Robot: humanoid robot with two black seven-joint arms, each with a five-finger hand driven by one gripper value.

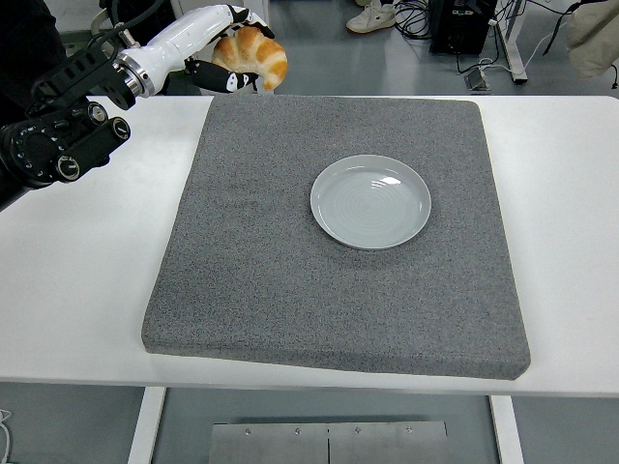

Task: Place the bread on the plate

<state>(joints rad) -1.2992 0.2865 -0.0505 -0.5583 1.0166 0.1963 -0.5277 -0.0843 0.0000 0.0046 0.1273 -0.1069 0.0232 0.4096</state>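
Note:
A golden croissant [254, 55] is held in the air at the top left, above the far left corner of the grey mat [338, 227]. My left hand [224, 48], white with black fingertips, is shut on it, fingers wrapped over its top and underside. The pale grey plate [370, 201] lies empty on the mat, right of centre, well below and to the right of the croissant. No right arm shows in the head view.
The white table [77, 280] extends around the mat on the left, right and near sides. Beyond the far edge are table legs, cables, and a person's shoes on the floor [375, 16].

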